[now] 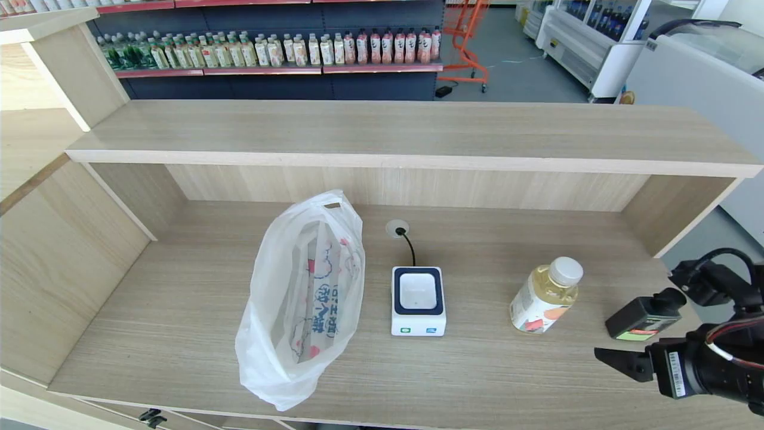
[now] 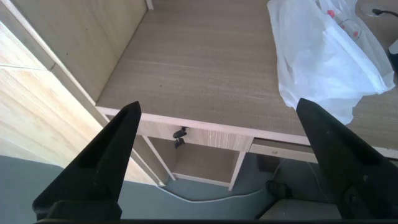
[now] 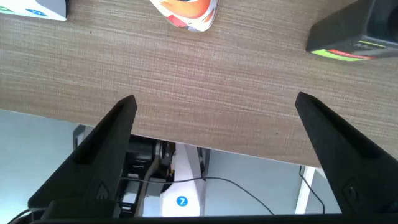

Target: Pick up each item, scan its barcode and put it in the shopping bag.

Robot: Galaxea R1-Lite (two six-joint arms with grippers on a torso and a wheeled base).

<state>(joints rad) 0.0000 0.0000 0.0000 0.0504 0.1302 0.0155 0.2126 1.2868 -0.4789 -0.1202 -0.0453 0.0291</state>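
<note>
Right fingers [image 3: 102, 155] spread wide and empty at the tabletop [image 3: 205, 81] edge, short of the bottle [image 1: 544, 297] standing right of the scanner [image 1: 418, 300]. Left fingers [image 2: 99, 162], likewise wide and empty, hang near the bag [image 1: 301, 298]. Likely step: first pickup. Next, reach forward around the bottle.

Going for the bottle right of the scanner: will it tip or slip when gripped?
The bottle stands upright on a narrow base, so a sideways nudge could tip it and let it roll. It looks nearly full of pale liquid, so probably heavy for its size. Its round, glossy label may be slippery.
</note>
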